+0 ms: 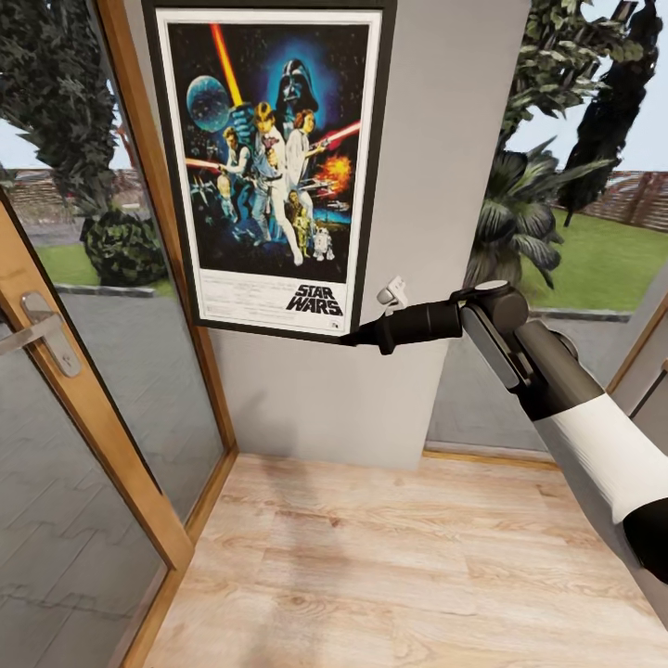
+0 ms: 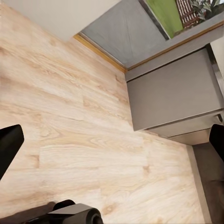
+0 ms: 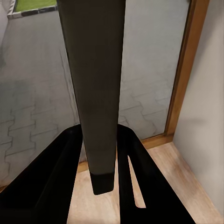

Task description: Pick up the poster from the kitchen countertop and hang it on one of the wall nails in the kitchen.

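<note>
The black-framed Star Wars poster stands upright and clear of the grey wall panel, title strip at the bottom. My right gripper reaches in from the right and is shut on the poster's lower right corner. In the right wrist view the poster's dark edge runs edge-on between the two black fingers of that gripper. My left gripper hangs open over the wooden floor, fingers wide apart with nothing between them. No wall nail is visible; the poster's top runs past the picture edge. The kitchen countertop is out of view.
A wood-framed glass door with a metal handle stands at the left, close to the poster. A window onto the garden is right of the wall panel. Light wooden floor lies below. A grey cabinet front shows in the left wrist view.
</note>
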